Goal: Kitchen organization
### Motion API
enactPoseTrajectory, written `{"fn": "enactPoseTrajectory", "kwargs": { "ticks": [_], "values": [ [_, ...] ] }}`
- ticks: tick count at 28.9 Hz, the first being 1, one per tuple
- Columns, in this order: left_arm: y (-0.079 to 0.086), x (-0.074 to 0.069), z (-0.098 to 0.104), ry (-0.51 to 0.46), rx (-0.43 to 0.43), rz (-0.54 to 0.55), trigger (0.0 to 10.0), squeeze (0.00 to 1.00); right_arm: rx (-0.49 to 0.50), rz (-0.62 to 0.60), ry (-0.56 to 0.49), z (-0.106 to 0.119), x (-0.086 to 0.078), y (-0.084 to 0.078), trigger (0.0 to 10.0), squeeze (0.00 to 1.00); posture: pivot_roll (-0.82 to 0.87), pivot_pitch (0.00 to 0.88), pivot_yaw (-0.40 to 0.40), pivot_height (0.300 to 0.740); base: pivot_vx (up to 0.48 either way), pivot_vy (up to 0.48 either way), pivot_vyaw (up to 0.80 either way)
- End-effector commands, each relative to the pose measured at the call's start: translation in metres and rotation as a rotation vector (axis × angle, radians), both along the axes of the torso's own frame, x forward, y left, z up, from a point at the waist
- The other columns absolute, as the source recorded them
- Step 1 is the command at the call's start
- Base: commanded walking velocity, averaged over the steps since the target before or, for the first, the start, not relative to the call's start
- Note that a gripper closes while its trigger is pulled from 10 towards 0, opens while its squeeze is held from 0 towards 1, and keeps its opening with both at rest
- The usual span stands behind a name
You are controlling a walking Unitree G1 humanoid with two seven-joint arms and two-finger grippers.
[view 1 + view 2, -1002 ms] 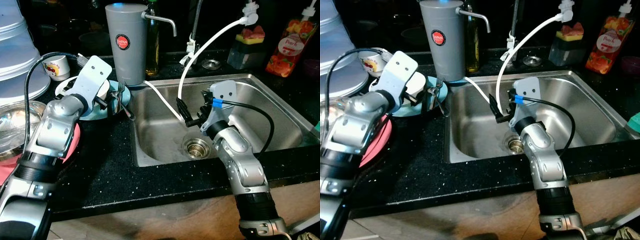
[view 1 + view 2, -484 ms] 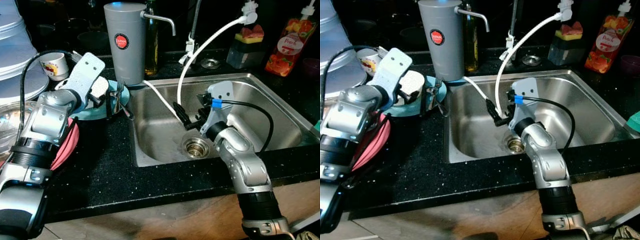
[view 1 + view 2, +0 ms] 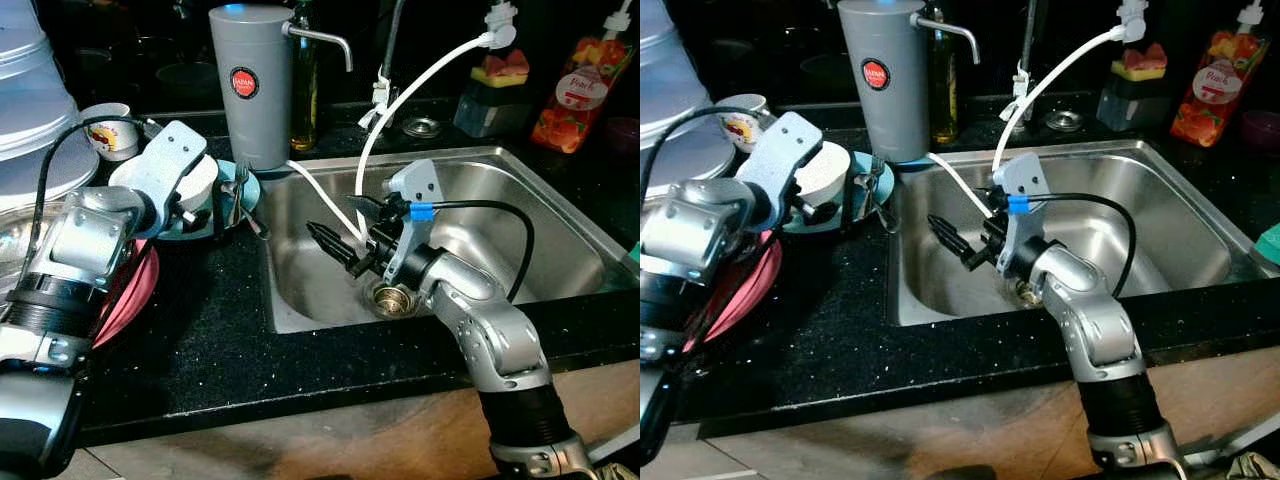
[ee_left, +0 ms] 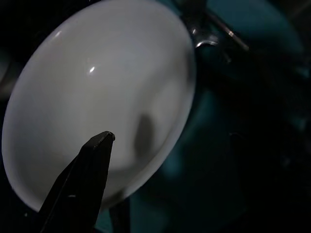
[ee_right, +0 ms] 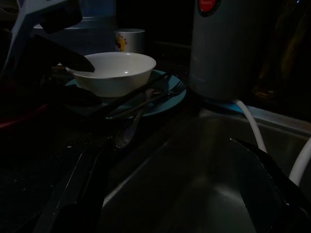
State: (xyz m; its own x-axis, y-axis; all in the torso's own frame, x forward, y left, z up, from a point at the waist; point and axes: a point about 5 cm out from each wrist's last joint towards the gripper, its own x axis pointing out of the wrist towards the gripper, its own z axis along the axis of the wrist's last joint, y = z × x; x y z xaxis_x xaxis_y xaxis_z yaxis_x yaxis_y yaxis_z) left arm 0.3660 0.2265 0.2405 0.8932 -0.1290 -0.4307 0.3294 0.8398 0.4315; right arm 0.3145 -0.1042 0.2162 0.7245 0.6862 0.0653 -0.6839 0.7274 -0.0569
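**Counter and sink: items as found**

On the black speckled countertop (image 3: 220, 330), left of the stainless sink (image 3: 520, 215), we list a teal plate (image 3: 245, 190) carrying a white bowl (image 3: 195, 180) and some cutlery: a fork (image 3: 238, 185) and a spoon (image 5: 127, 133) lying across the plate's rim toward the sink edge.

Our left gripper (image 3: 205, 205) is at the bowl. One black finger (image 4: 80, 182) reaches inside the bowl, with the rim between the two fingers; we cannot tell whether they are pressed onto it.

Our right gripper (image 3: 340, 235) hangs over the sink basin, above and beside the drain (image 3: 392, 297), pointing toward the plate. Its fingers are spread apart and hold nothing.

Also recorded:
- a grey water dispenser (image 3: 250, 80) with a red round label, standing just behind the plate
- white hoses (image 3: 400, 100) running down into the sink
- a printed mug (image 3: 108, 130) behind the bowl
- a red plate (image 3: 135, 295) under the left arm
- a dark bottle (image 3: 305, 90) beside the dispenser
- an orange soap bottle (image 3: 575, 95) and a sponge holder (image 3: 495, 85) behind the sink
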Motion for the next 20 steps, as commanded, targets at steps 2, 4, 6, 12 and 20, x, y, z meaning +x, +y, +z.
{"fn": "enactPoseTrajectory", "kwargs": {
  "ticks": [2,4,6,12,20],
  "values": [
    [0.0059,-0.0003,-0.0058,0.031,0.015,0.023,4.6,0.0,-0.006,0.048,0.001,0.002,-0.0056,0.0087,10.0,0.0,0.0,0.017,-0.017,0.74,0.0,0.0,0.0],
    [0.0065,-0.0005,-0.0058,0.033,0.017,0.024,3.8,0.0,-0.006,0.063,0.006,0.0023,-0.0075,0.01,10.0,0.0,0.0,0.017,-0.016,0.74,0.0,0.0,0.0],
    [0.0065,-0.0005,-0.0058,0.033,0.017,0.024,3.8,0.0,-0.006,0.063,0.006,0.0023,-0.0075,0.01,10.0,0.0,0.0,0.017,-0.016,0.74,0.0,0.0,0.0],
    [0.0082,0.0001,-0.0041,0.025,0.025,0.031,0.0,0.0,-0.012,0.068,0.01,0.0028,-0.0089,0.0099,10.0,0.0,0.0,0.015,-0.015,0.74,0.0,0.0,0.0],
    [0.0102,0.0028,0.0015,-0.024,0.048,0.039,0.0,0.0,-0.016,0.065,0.012,0.0032,-0.0092,0.0094,10.0,0.0,0.0,0.014,-0.014,0.74,0.0,0.0,0.0]
  ]
}}
